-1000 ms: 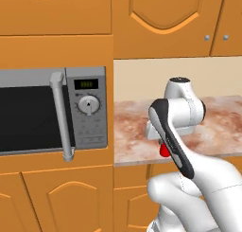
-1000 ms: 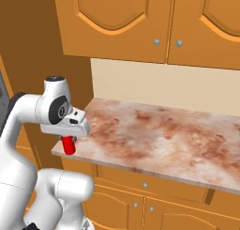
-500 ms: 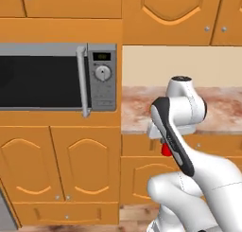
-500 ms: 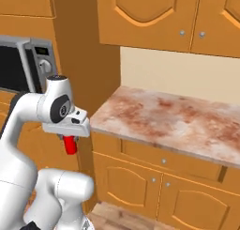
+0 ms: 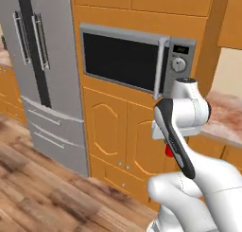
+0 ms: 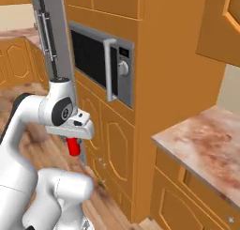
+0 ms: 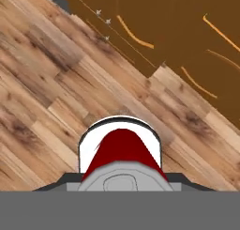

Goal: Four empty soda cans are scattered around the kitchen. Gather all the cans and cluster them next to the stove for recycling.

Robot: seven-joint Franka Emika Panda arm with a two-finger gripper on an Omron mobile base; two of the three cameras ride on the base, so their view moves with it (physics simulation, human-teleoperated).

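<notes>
Right base view: the gripper (image 6: 73, 141) hangs from the white arm, pinching a smooth red soda can (image 6: 72, 146) upright below the hand. Behind and above it sits a steel-framed microwave (image 6: 101, 67) with a dark glass door, set in orange wood cabinets (image 6: 115, 149). Below the can (image 7: 123, 151), brown plank floor (image 7: 42, 97) shows streaky grain.

A small red metal soda can (image 6: 72, 146) with a silvery top is hanging upright beneath the robot's white hand, clamped between the fingers, high above the brown plank floor. In the left base view only a sliver of its red body (image 5: 168, 150) is peeking out beside the arm. The hand view is looking down on its grey lid and red shoulder (image 7: 121, 151), ringed in white.
</notes>
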